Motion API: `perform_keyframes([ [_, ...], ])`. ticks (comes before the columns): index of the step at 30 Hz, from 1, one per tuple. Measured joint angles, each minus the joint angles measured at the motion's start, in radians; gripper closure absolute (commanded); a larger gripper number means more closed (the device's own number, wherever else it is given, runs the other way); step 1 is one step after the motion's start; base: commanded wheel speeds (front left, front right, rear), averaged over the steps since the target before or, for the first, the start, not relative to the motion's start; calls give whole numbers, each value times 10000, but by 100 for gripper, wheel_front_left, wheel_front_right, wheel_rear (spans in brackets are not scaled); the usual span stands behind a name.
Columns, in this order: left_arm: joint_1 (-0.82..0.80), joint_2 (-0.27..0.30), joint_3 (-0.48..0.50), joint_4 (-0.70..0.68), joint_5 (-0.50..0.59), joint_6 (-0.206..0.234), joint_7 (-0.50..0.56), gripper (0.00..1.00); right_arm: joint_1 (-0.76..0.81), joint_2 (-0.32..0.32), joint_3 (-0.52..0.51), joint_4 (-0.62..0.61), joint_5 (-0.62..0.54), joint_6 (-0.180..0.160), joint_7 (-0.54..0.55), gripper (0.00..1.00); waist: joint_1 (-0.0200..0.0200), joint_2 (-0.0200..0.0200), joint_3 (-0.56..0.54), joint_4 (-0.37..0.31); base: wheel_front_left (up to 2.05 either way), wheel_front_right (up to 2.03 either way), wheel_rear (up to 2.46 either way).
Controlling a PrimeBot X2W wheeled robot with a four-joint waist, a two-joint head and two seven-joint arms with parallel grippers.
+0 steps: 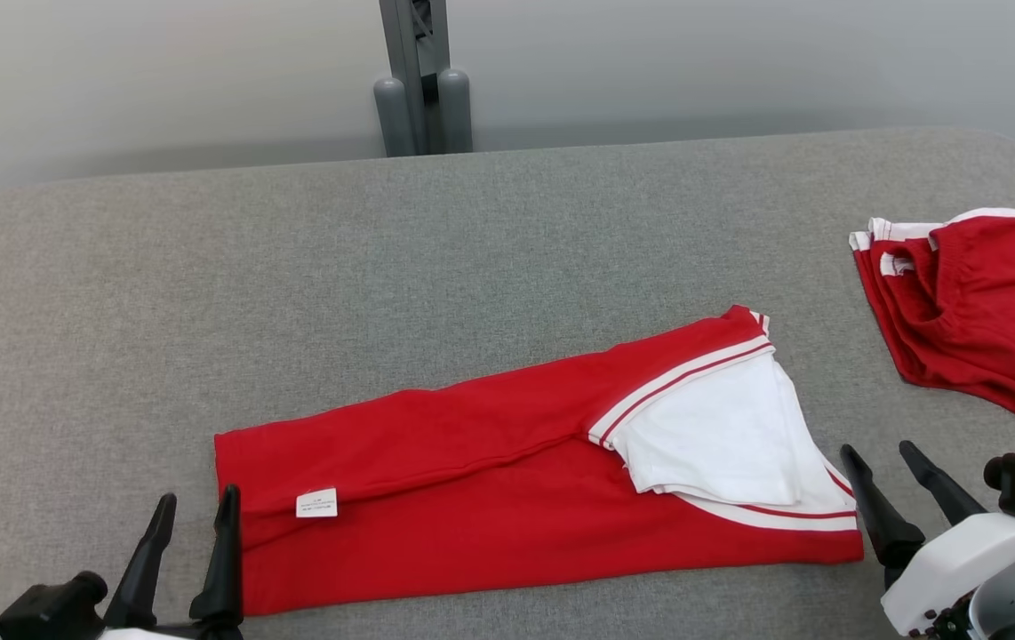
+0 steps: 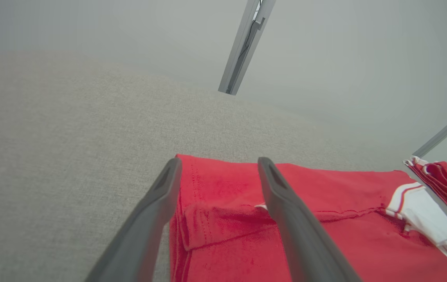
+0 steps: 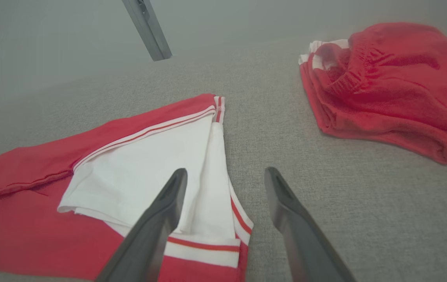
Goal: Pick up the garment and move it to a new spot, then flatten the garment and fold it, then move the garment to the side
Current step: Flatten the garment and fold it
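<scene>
The garment [image 1: 490, 471] is red with white sleeves and striped trim, folded lengthwise into a long band across the grey table. A small white label shows near its left end. My left gripper [image 1: 196, 508] stands open at that left end, its fingers [image 2: 282, 207] above the red hem [image 2: 223, 223] and holding nothing. My right gripper [image 1: 883, 460] is open just off the right end, beside the white sleeve [image 3: 161, 172], with one finger [image 3: 161, 219] over the striped cuff.
A pile of folded red and white garments [image 1: 974, 307] lies at the table's right edge. A grey metal post [image 1: 419, 80] rises behind the far edge. The grey fabric table [image 1: 294, 267] stretches bare to the left and back.
</scene>
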Motion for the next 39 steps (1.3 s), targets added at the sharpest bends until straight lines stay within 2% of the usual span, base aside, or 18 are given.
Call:
perform_keyframes([
  [7,-523,-2,-151,-522,437,209,31,0,-300,165,-382,-213,-451,0,403,0,0,0,-316,70,0,0,0],
  [12,-804,-171,-278,-796,548,410,67,0,-696,385,-541,73,-851,0,1030,0,0,0,-494,167,0,0,0],
  [19,-765,-328,-435,-1057,623,658,146,0,-1668,560,-646,1200,-1246,0,2184,0,0,0,-440,475,0,0,0],
  [24,-759,-408,-470,-1151,637,671,144,0,-2366,583,-752,2178,-1321,0,2727,0,0,0,-268,825,0,0,0],
  [39,-779,-612,-523,-1095,667,640,88,0,-3683,642,-859,4801,-1670,2,3103,0,0,0,18,1663,0,0,0],
])
